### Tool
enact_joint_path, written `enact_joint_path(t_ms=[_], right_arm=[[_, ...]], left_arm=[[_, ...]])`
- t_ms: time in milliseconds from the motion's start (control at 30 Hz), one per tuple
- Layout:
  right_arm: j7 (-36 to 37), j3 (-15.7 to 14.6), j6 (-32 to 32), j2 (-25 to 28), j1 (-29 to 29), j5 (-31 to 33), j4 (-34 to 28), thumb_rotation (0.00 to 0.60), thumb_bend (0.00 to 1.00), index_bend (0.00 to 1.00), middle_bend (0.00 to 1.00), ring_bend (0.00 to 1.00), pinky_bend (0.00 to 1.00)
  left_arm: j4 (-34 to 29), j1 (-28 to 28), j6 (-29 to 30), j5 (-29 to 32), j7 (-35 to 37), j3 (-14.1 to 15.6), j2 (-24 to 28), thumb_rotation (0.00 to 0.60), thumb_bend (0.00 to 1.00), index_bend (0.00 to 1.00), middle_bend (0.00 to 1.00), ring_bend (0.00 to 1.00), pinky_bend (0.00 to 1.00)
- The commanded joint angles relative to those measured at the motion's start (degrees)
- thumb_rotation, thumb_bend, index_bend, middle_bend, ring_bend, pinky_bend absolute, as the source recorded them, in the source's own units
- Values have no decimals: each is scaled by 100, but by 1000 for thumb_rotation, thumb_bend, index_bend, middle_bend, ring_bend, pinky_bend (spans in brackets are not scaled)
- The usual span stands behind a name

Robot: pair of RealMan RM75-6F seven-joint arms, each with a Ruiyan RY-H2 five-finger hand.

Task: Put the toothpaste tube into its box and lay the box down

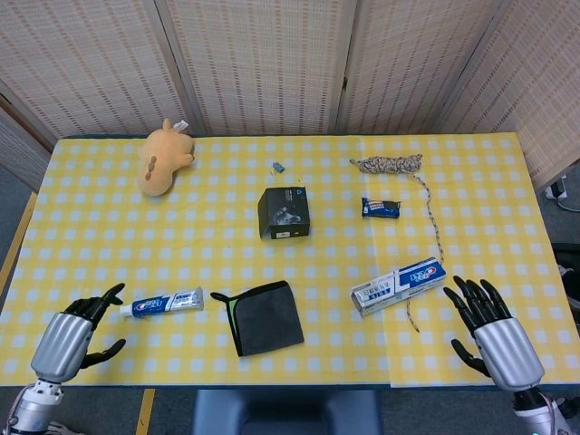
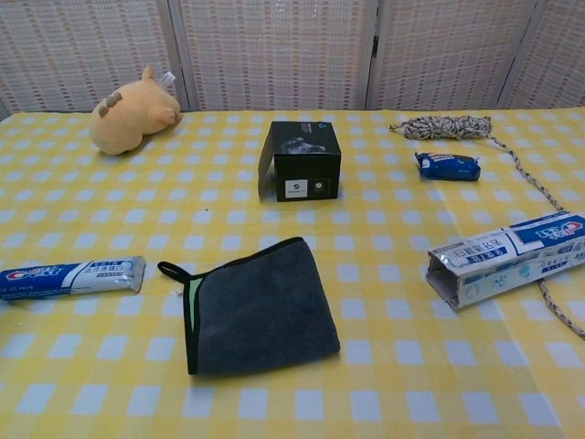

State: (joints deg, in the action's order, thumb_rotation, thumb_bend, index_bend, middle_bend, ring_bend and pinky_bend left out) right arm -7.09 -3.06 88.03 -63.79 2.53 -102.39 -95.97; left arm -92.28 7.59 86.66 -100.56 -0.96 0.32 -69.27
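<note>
- The table (image 1: 109, 227), spread with a yellow checked cloth, carried everything; both hands sat at its near edge, one at each front corner.
- The grey cloth (image 1: 265, 317) lay folded at the front centre, between the two task items and touching neither.
- The toothpaste box (image 1: 399, 285) lay flat at the front right, its long axis tilted up to the right and its open end facing the table's centre. A speckled cord (image 1: 432, 222) ran down past its right end.
- The toothpaste tube (image 1: 163, 304) lay flat at the front left, long axis nearly left to right, cap end toward the left edge and crimped end toward the grey cloth. It was well apart from the box.
- The left hand (image 1: 77, 331) was empty, fingers half curled and reaching toward the cap end just to its right. It was clearly the nearer hand to the tube, which lay to its right and slightly farther from the robot.
- The right hand (image 1: 494, 331) was empty too, fingers fanned wide, just right of the box's closed end and nearest to it.
- Judged from this, the left hand would take the tube and the right the box.
- A black carton (image 1: 285, 213), a plush toy (image 1: 161, 159) and a small blue packet (image 1: 381, 207) sat farther back.
</note>
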Motion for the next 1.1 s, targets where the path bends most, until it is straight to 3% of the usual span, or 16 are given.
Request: enact_joint_path(t_ms=[33, 100, 167, 300, 567, 800, 1100], right_arm=[[-98, 40, -121, -21, 33, 129, -52, 600, 334, 0, 0, 0, 0], [-165, 52, -191, -53, 58, 179, -50, 600, 335, 0, 0, 0, 0], [-220, 57, -247, -74, 79, 215, -52, 600, 335, 0, 0, 0, 0], [-74, 37, -356, -65, 152, 218, -67, 600, 335, 0, 0, 0, 0], [-20, 58, -520, -9, 232, 391, -89, 600, 335, 0, 0, 0, 0], [-40, 86, -526, 13, 240, 490, -107, 600, 334, 0, 0, 0, 0], [-111, 102, -653, -4, 295, 621, -122, 600, 335, 0, 0, 0, 0]], left_arm=[[-355, 312, -450, 105, -228, -135, -50, 600, 227, 225, 889, 867, 882], [-506, 477, -756, 255, -396, -195, -82, 600, 228, 270, 982, 961, 970], [-610, 592, -980, 479, -612, -284, -199, 600, 228, 306, 1000, 998, 999], [-743, 769, -1333, 1075, -801, -494, -473, 600, 229, 375, 1000, 1000, 1000], [-1180, 1277, -2350, 2683, -1604, -850, -505, 600, 237, 376, 1000, 1000, 1000], [-1042, 1557, -2494, 3390, -1974, -974, -772, 600, 243, 363, 1000, 1000, 1000], [-621, 1759, -2501, 3817, -2162, -953, -1060, 600, 236, 362, 1000, 1000, 1000]])
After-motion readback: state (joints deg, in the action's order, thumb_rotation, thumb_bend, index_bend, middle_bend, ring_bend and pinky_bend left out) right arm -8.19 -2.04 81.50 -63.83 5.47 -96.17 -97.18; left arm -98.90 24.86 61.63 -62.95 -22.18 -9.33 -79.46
